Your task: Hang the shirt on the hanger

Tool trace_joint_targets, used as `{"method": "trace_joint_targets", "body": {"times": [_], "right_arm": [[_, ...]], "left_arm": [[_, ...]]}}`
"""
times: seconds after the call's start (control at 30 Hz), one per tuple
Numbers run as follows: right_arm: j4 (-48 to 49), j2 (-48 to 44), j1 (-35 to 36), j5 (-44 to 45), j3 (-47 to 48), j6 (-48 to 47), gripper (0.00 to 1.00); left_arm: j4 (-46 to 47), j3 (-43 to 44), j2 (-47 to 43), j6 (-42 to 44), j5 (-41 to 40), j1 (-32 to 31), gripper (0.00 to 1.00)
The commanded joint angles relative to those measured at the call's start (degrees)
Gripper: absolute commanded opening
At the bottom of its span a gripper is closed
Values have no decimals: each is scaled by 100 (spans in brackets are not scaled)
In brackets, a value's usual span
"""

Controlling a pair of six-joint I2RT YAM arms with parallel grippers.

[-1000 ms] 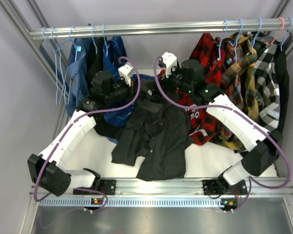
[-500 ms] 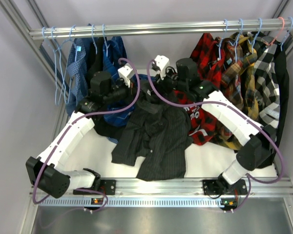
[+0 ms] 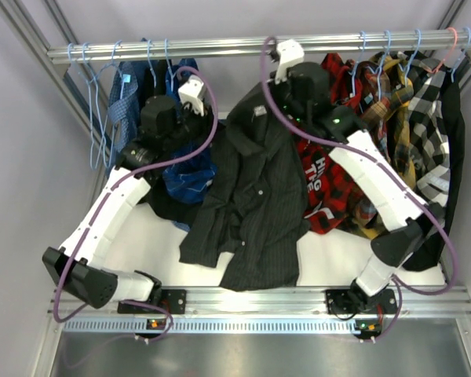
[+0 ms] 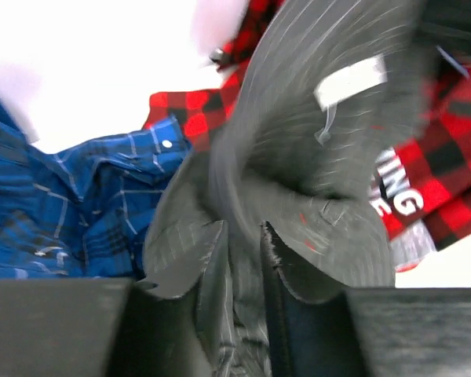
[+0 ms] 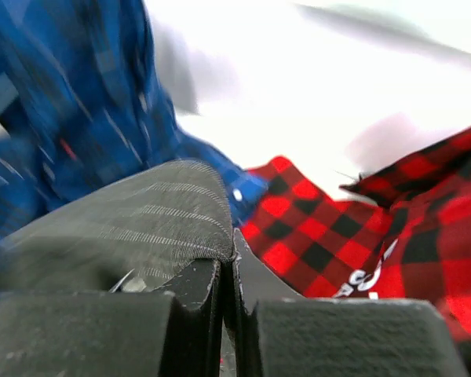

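The dark pinstriped shirt [image 3: 255,196] hangs stretched from its collar down to the table, hem near the front edge. My right gripper [image 3: 271,106] is raised close under the rail, shut on the shirt's collar edge [image 5: 141,220]; its fingers [image 5: 208,287] press together on the cloth. My left gripper [image 3: 210,127] is just left of the collar, jaws a little apart, with nothing between them. Thin light-blue wire hangers [image 3: 94,118] hang empty at the rail's left end.
A metal rail [image 3: 243,43] crosses the back. A blue checked shirt [image 3: 184,169] lies left of the dark one, and a red-and-black plaid shirt [image 3: 322,181] lies right of it. Several plaid shirts [image 3: 408,102] hang at the right end.
My right gripper shut on the collar and rose toward the rail, pulling the shirt's top up off the table. My left gripper's jaws parted and it drew back slightly.
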Motion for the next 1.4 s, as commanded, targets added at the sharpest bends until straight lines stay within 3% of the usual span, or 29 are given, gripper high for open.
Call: {"method": "trace_joint_targets", "body": {"times": [0.0,0.07,0.17,0.2,0.27,0.33,0.4,0.6,0.7,0.73,0.8,0.83,0.93,1.03,1.1,1.13,1.17,1.37], "right_arm": [[-257,-579,243,384,371,964,0],[-257,-633,437,576,283,903,0],[-266,-616,614,692,98,964,0],[-283,-598,623,683,-6,1017,0],[-318,-572,623,666,-130,1184,0],[-310,-589,623,534,-393,1080,0],[-310,-641,631,516,-621,1009,0],[-187,-888,631,78,-1061,903,0],[77,-1055,640,-406,-1360,894,0],[112,-1081,631,-468,-1405,903,0],[147,-1099,631,-460,-1475,903,0],[147,-1108,631,-460,-1484,894,0],[147,-1081,631,-477,-1537,868,0],[147,-1064,631,-504,-1563,859,0],[147,-1029,640,-495,-1563,798,0],[165,-1020,640,-486,-1554,772,0],[165,-1020,631,-477,-1554,745,0],[174,-1090,631,-258,-1642,622,0]], "left_arm": [[-336,594,252,-388,-540,23,30],[-451,822,288,-476,-550,14,32],[-460,955,209,-547,-199,14,47],[-469,1034,113,-573,-163,14,58],[-460,1069,-37,-591,-215,14,69],[-530,1061,-335,-574,-477,23,87],[-653,1165,-625,-565,-1188,14,90],[-1619,1737,-829,-626,-3768,49,88],[-2191,2106,-662,-626,-4240,391,86],[-2270,2211,-653,-687,-4241,836,86],[-2429,2273,-635,-793,-3883,1557,79],[-2455,2291,-626,-871,-3480,2283,78],[-2473,2309,-618,-837,-2724,3298,77],[-2342,2317,-521,-653,-2142,3713,71],[-2227,2335,-320,-617,-1282,3942,67],[-2192,2353,-214,-670,-1061,4178,56],[-2183,2361,-13,-679,-641,4285,53],[-1999,1888,95,-556,-198,4497,52]]}}
